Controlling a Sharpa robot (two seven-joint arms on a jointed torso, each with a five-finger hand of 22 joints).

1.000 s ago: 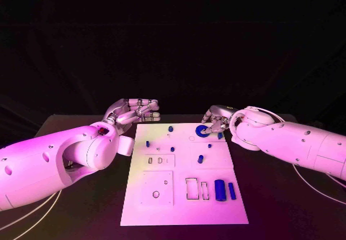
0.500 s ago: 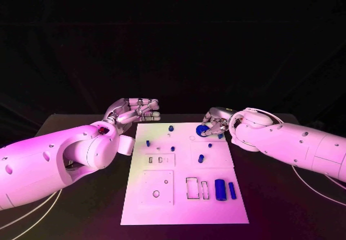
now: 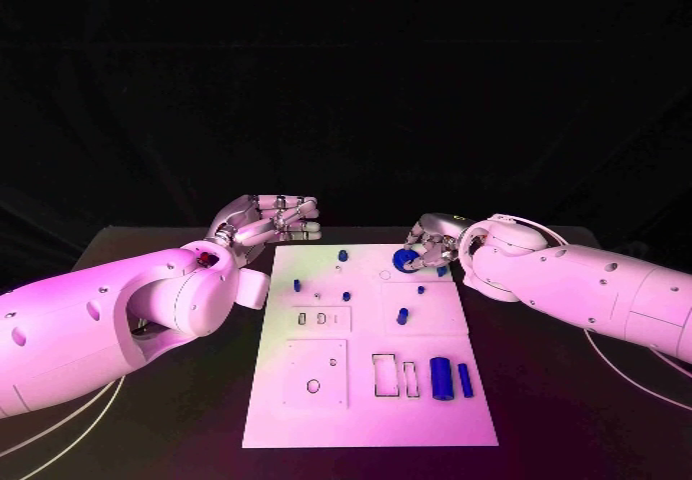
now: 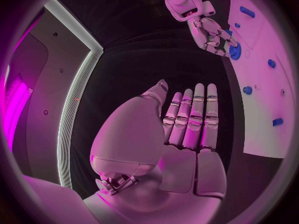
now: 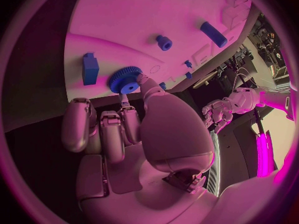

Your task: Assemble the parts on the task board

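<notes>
Task board (image 3: 368,400), white plate, lies mid-desk between both arms, long side running away from the robot. Blue gear (image 3: 405,260) sits at the board's far right corner, pinched by the right hand (image 3: 427,243); right wrist view shows the fingers (image 5: 144,82) closed on the gear's toothed rim, gear (image 5: 125,79) tilted against the board surface. Whether it rests in its seat cannot be told. Just beside the gear, a small blue block (image 5: 90,68) stands on the board.

Other blue parts: two bars lying (image 3: 440,380) side by side at the near right, next to rectangular slots; small pegs (image 3: 402,318) scattered across the board's middle and far left.

Left hand (image 3: 268,222) hovers off the board's far left corner, above the black desk (image 3: 577,420). Left wrist view shows its fingers (image 4: 198,114) straight, side by side, thumb apart, holding nothing. The right hand and gear (image 4: 234,51) show beyond it.
</notes>
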